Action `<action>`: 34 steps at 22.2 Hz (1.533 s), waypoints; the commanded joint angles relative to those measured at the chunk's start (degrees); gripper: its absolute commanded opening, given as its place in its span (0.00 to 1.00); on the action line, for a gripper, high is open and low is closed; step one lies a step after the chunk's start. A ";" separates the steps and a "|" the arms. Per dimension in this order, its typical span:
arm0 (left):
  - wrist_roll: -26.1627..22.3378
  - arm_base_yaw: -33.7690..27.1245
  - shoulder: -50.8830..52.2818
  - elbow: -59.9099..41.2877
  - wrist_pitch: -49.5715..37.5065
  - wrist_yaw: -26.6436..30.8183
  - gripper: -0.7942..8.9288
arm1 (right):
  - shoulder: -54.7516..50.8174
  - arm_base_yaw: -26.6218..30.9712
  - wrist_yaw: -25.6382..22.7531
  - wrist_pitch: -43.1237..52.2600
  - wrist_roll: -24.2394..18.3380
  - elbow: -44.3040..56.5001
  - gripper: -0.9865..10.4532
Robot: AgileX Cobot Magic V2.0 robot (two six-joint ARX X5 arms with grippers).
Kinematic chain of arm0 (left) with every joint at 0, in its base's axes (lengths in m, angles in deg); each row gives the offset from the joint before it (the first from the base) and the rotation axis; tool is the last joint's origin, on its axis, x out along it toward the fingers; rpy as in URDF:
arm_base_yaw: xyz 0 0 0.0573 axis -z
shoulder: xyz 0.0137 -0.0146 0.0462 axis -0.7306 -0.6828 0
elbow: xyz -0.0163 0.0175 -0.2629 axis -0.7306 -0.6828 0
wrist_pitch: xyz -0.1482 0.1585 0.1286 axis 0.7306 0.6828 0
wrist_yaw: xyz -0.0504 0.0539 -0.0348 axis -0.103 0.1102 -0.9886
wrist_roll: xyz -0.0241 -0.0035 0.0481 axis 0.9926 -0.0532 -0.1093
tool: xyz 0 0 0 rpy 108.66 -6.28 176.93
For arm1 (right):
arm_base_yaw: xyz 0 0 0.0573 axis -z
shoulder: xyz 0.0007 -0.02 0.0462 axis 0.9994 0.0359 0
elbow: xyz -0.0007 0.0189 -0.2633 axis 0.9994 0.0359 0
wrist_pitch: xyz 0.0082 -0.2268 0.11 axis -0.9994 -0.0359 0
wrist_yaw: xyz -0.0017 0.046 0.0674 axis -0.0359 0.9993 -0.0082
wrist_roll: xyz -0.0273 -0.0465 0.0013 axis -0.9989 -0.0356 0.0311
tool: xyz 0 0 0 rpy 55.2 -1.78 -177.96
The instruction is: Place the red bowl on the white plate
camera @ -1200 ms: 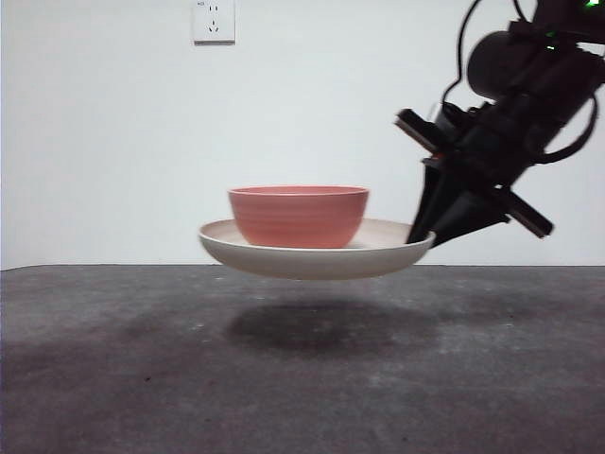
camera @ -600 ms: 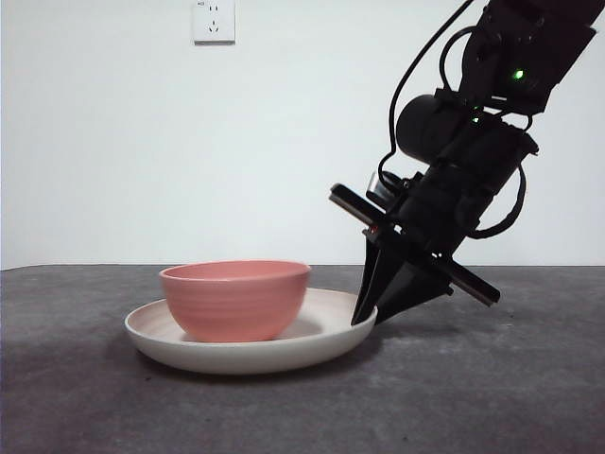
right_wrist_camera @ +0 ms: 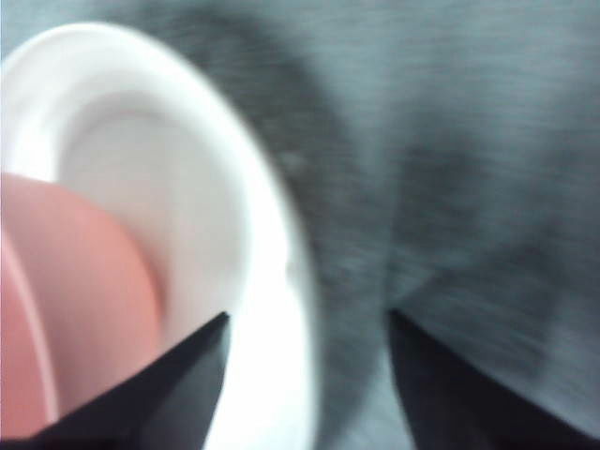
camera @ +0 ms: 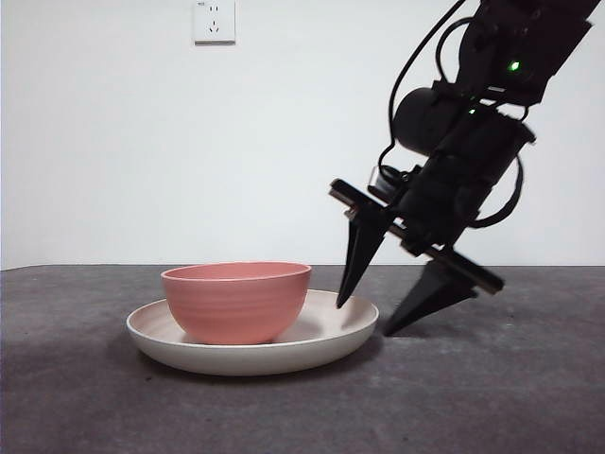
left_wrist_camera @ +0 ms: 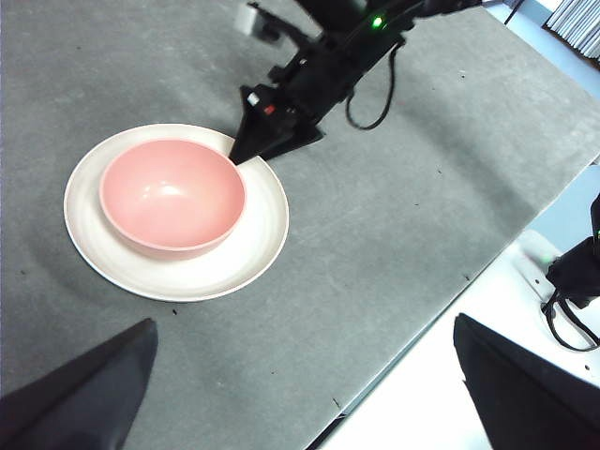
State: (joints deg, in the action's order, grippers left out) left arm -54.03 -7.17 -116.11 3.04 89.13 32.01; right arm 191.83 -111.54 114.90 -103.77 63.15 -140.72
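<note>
- The red bowl sits upright inside the white plate, a little off the plate's middle, on the side away from the right gripper.
- The white plate lies flat on the dark grey table.
- The right gripper is spread, its 2 black jaws well apart and holding nothing; they straddle the plate's rim.
- One jaw points down over the plate's inner face, just inside the rim; the other hangs outside the rim, near the table. Whether either tip touches the plate cannot be told.
- In the right wrist view the plate's rim runs between the 2 jaws, with the bowl beside the inner jaw.
- The left gripper hovers high, well apart from the plate, jaws wide and empty.
</note>
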 commanded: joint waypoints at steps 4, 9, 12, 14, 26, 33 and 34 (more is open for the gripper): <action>0.07 0.33 -0.11 0.55 -0.79 -0.09 0.60 | -12.07 -0.22 -3.23 -6.75 -6.73 -1.20 0.56; 0.07 0.33 -0.11 0.55 -2.08 -0.09 0.60 | -30.32 -1.77 -8.72 -17.70 -15.02 -1.20 0.63; -0.07 0.33 -0.11 0.55 -2.34 -0.09 0.60 | -40.33 -2.78 -14.10 -23.96 -17.25 -1.18 0.63; -0.28 0.33 -0.11 0.55 -2.34 -0.09 0.60 | -46.07 -3.58 -17.31 -27.63 -18.12 -1.03 0.63; -0.26 0.33 -0.11 0.55 -2.23 -0.09 0.60 | -66.25 -5.53 -18.14 -35.87 -20.02 2.23 0.63; -0.26 0.33 -0.11 0.55 -2.23 -0.09 0.60 | -71.95 -5.53 -18.12 -37.70 -19.98 2.43 0.63; -0.26 0.33 -0.11 0.55 -2.23 -0.09 0.60 | -72.39 -5.53 -18.10 -37.70 -19.98 2.43 0.63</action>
State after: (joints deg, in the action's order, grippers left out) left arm -54.03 -7.17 -116.11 3.04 87.34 31.98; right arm 119.16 -116.76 97.00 -141.86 43.61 -137.82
